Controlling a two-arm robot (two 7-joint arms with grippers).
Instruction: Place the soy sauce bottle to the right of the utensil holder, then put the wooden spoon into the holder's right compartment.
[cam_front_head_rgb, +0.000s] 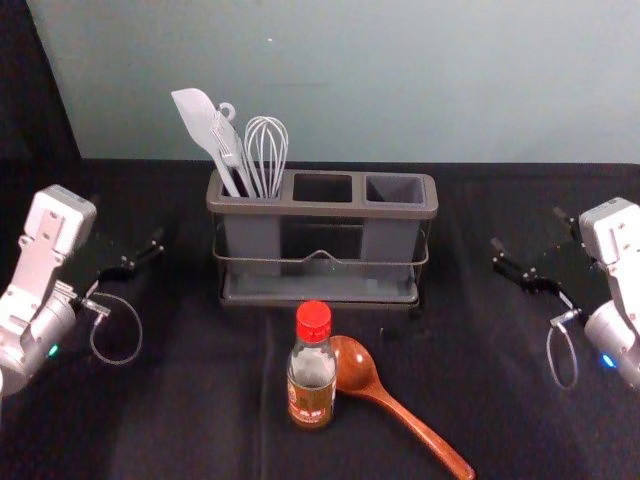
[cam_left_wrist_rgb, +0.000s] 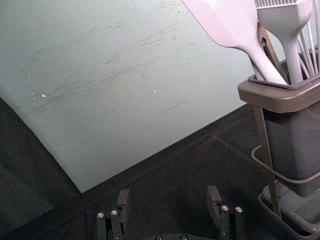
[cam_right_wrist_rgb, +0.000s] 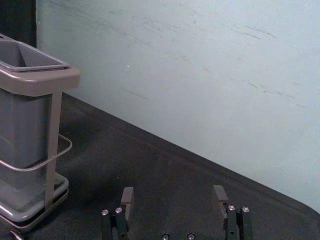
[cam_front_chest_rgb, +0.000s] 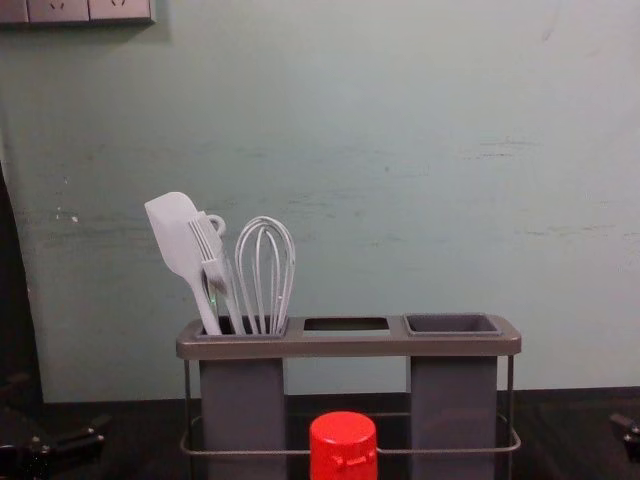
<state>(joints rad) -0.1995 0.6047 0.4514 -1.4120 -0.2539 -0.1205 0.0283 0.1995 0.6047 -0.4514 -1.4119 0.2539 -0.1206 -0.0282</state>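
Fetching the upright soy sauce bottle (cam_front_head_rgb: 312, 385), in front of the utensil holder (cam_front_head_rgb: 322, 209), likely calls the wide-spread right gripper (cam_right_wrist_rgb: 173, 194) leftward and robot-ward, though the left gripper (cam_left_wrist_rgb: 168, 195), also wide, looks about as near, beyond the bottle's left.

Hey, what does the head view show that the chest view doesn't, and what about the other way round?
Head view, not chest view: the wooden spoon and the soy sauce bottle's glass body.

Chest view, not head view: the wall sockets, upper left.

Both: the utensil holder, with the spatula and whisk in its left compartment; the bottle's red cap; and the left gripper and right gripper, out at their own sides.
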